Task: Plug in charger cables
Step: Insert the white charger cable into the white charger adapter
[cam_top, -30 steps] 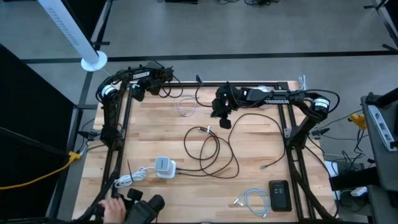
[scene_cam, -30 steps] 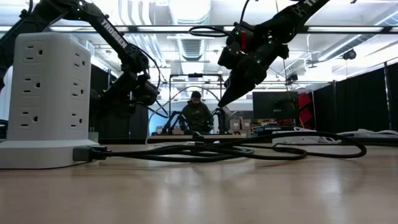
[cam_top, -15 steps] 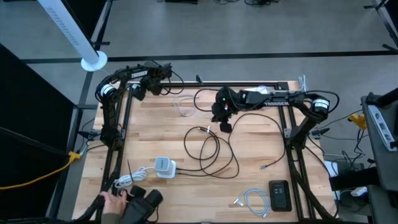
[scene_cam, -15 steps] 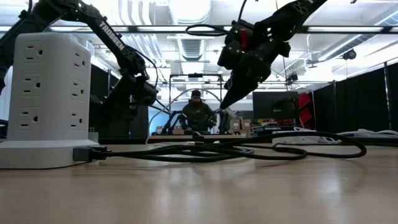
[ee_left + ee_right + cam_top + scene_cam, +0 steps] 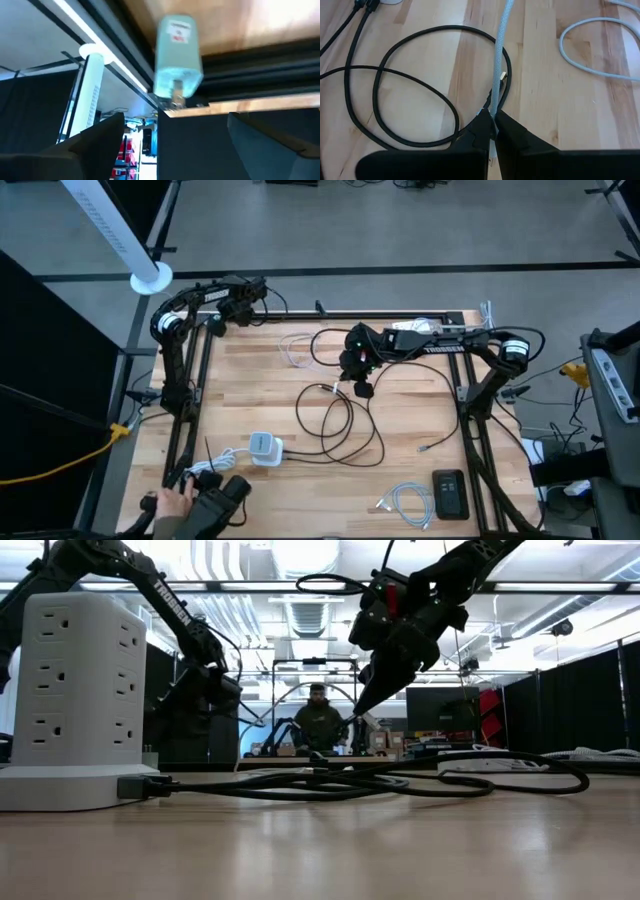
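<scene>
The counter (image 5: 400,430) is pale wood in long planks, grain showing, with a soft satin sheen. Across it loops a black cable (image 5: 415,95), smooth rubbery plastic, faintly glossy. The light cable (image 5: 500,55) pinched between the right gripper's (image 5: 492,125) matt black fingers (image 5: 477,131) looks braided and rough-textured. The power strip tower (image 5: 75,690) is smooth white plastic.
</scene>
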`<move>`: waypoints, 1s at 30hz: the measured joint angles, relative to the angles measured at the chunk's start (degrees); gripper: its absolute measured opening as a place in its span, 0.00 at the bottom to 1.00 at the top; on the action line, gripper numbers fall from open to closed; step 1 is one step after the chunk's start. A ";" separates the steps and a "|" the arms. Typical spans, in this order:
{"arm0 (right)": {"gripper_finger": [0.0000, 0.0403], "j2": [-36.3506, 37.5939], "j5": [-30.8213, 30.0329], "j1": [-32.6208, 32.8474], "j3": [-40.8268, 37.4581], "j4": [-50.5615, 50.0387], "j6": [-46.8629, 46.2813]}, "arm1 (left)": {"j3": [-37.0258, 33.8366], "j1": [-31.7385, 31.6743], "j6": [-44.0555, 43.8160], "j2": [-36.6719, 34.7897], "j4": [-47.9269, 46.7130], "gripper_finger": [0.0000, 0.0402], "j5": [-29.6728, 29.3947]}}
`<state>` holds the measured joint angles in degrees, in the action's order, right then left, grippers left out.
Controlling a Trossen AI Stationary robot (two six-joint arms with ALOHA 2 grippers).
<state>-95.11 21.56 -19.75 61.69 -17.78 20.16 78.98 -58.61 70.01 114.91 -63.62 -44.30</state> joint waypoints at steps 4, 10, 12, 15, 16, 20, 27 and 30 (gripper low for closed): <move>0.00 0.00 -0.02 0.00 0.00 -0.04 -0.28 | -0.21 -0.17 1.47 0.28 0.72 0.81 3.44; 0.00 0.00 -0.02 0.02 -0.09 -0.76 -0.70 | -1.77 -0.75 1.49 1.14 1.92 0.78 4.70; 0.00 0.00 -0.02 0.02 -0.09 -0.89 -0.78 | -2.64 -1.01 1.52 1.60 3.32 0.78 4.40; 0.00 0.00 -0.02 0.01 -0.09 -1.16 -0.89 | -3.72 -1.31 1.49 1.60 6.95 0.78 3.02; 0.00 0.00 -0.02 0.02 -0.09 -1.19 -0.85 | -4.12 -1.31 1.49 1.60 7.14 0.78 2.99; 0.00 0.00 -0.02 0.02 -0.09 -1.29 -1.07 | -4.87 -1.31 2.96 1.62 7.21 0.76 2.98; 0.00 0.00 -0.03 0.02 -0.09 -1.37 -1.09 | -5.69 -1.29 4.43 1.62 5.94 0.43 2.85; 0.00 0.00 -0.05 0.00 -0.09 -1.40 -1.11 | -5.73 -1.25 3.48 1.62 5.83 0.25 2.64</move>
<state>-95.11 21.52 -19.75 61.60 -19.18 19.05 73.25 -59.86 73.49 116.53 -57.79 -41.66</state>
